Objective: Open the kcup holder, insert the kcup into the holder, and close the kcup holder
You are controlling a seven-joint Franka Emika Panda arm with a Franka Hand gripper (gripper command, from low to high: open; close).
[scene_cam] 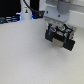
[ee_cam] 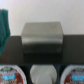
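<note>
Tool over a pale tabletop; a grey box fills the wrist view.

The kcup holder and kcup cannot be made out with certainty in these blurred frames. In the wrist view a grey boxy block [ee_cam: 43,36] sits centred, with a reddish-lidded pod [ee_cam: 11,75] and a white rounded object [ee_cam: 42,75] nearby. In the exterior view the tool [scene_cam: 59,39] hangs above the tabletop [scene_cam: 30,60], its fingers [scene_cam: 50,35] apart, seemingly holding nothing.

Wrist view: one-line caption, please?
Grey box on dark surface; red-lidded pod and white object in foreground.
</note>
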